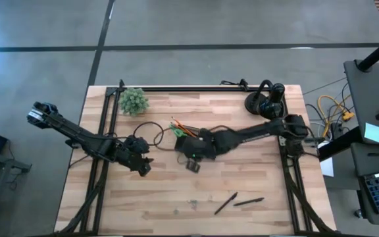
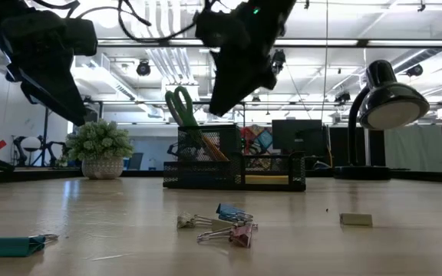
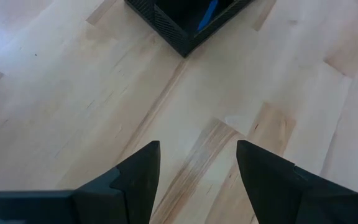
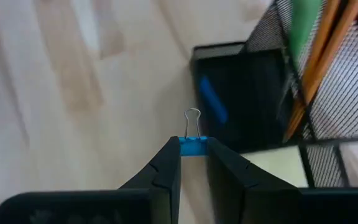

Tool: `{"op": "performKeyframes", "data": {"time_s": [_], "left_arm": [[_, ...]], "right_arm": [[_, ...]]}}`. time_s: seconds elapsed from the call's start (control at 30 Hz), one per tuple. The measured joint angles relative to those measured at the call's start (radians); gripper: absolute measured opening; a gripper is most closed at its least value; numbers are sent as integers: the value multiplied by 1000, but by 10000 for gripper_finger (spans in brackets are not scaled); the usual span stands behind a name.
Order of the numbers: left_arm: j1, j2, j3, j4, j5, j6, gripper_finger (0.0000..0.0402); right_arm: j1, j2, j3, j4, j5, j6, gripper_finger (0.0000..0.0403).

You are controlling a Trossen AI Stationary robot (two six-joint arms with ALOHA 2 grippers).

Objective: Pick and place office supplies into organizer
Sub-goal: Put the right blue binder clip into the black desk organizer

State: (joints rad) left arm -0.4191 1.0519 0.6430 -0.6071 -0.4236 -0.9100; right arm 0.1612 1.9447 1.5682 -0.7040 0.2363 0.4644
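Item 1: my right gripper (image 4: 193, 163) is clenching a blue binder clip (image 4: 192, 145), wire loop pointing forward, and hovering just beside the organizer (image 4: 241, 102) near the table's centre. In the high view this gripper (image 1: 193, 160) is sitting at 6 o'clock of the organizer (image 1: 184, 135).

Item 2: the organizer, black mesh, is holding green-handled scissors (image 2: 179, 106) and orange pencils (image 4: 319, 59) upright in its tall cup; a blue piece (image 4: 211, 99) is lying in the low open compartment; a yellow sticky-note pad (image 2: 265, 179) is showing in the low tray.

Item 3: my left gripper (image 3: 196, 168) is hanging released, fingers apart, over bare wood at 9 o'clock of the organizer.

Item 4: two black pens (image 1: 237, 202) are lying at 5 o'clock on the table (image 1: 143, 204).

Item 5: loose binder clips (image 2: 219, 222) are resting on the near tabletop, with a teal clip (image 2: 14, 245) apart at 9 o'clock of them.
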Motion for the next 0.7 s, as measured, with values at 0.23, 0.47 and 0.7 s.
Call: {"op": "performKeyframes", "data": {"time_s": [0.23, 0.47, 0.7], "left_arm": [[0, -2, 0, 0, 0, 0, 199], [0, -2, 0, -2, 0, 6, 199], [0, -2, -1, -3, 0, 8, 199]], "right_arm": [[-74, 28, 6, 5, -65, -24, 59], [-68, 77, 7, 24, -57, -38, 59], [-98, 88, 7, 58, 33, -46, 59]]}}
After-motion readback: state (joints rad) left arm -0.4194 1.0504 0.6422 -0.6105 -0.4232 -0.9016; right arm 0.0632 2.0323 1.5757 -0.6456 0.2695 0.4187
